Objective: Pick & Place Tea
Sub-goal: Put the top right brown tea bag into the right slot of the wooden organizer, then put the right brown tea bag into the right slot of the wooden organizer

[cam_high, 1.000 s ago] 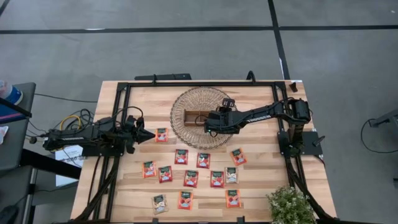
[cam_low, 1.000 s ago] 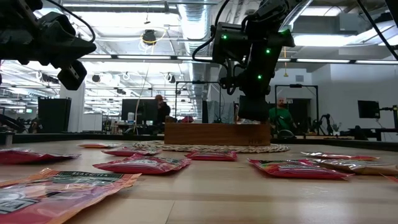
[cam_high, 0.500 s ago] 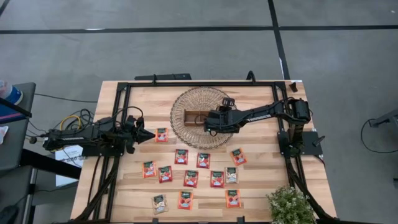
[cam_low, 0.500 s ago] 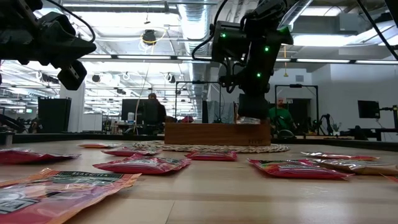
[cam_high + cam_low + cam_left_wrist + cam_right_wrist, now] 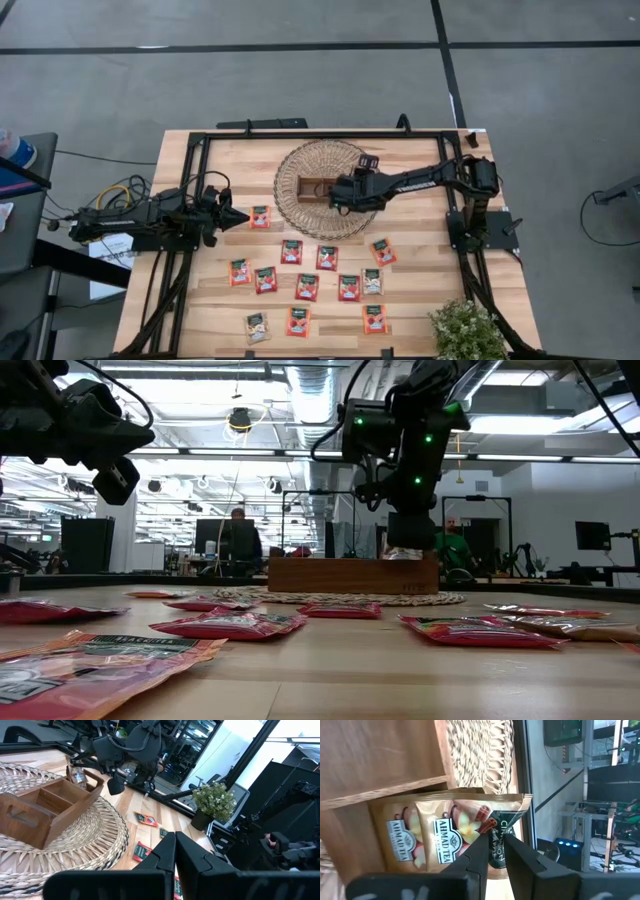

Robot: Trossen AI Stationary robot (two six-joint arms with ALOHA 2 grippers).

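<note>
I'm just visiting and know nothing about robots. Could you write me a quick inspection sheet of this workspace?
Surface: pale wooden table carrying a round woven mat.
Job's things: red-orange square tea sachets scattered in front; brown wooden tray on the mat, beige sachets inside.
Clutter: small potted plant at a corner.
Grippers: left gripper shut, empty, beside the mat; right gripper shut on a beige sachet over the tray.
Cables: yellow and black bundle at the left arm.
Surroundings: grey floor; a person behind.
</note>
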